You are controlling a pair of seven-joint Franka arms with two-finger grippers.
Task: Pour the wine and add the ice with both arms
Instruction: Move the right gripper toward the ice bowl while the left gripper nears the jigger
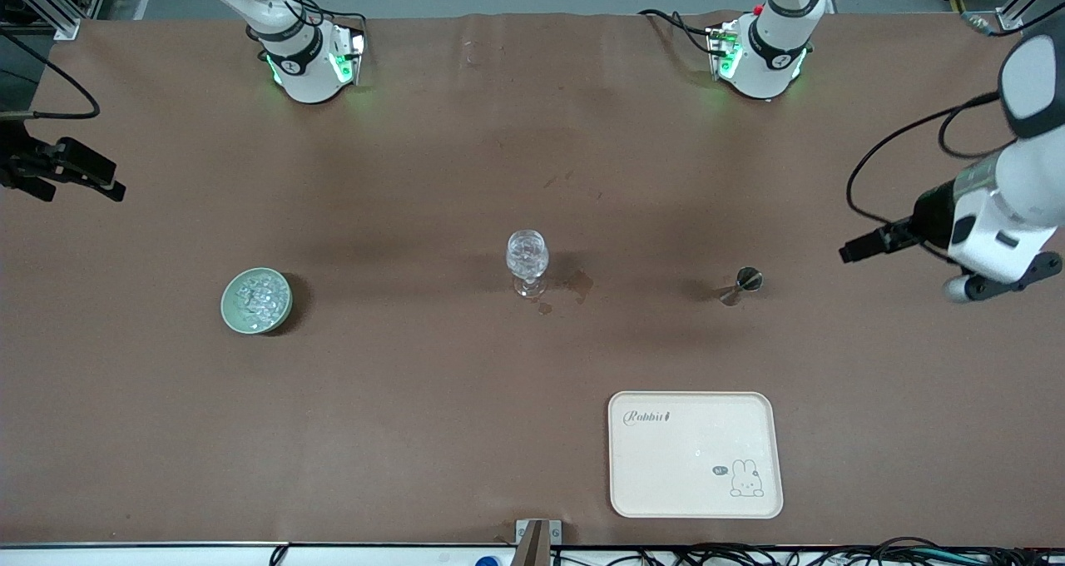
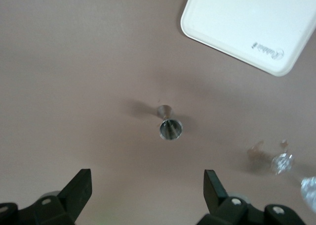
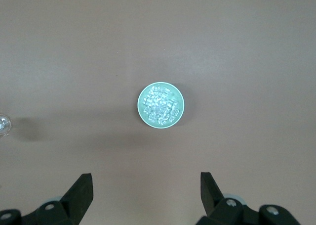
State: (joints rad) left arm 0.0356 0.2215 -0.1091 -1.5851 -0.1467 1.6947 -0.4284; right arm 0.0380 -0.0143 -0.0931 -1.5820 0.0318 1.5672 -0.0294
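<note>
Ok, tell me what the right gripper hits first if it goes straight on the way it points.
Probably the green bowl of ice: it sits ahead of the open right gripper, though depth is unclear.

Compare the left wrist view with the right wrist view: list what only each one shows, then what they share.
Only the left wrist view: the metal jigger standing on the table, a corner of the cream tray, and the open left gripper.

Only the right wrist view: the pale green bowl with the ice piled in it, and the open right gripper.

Both: the brown table and the clear stemmed glass, cut off at the picture's edge in the right wrist view.
</note>
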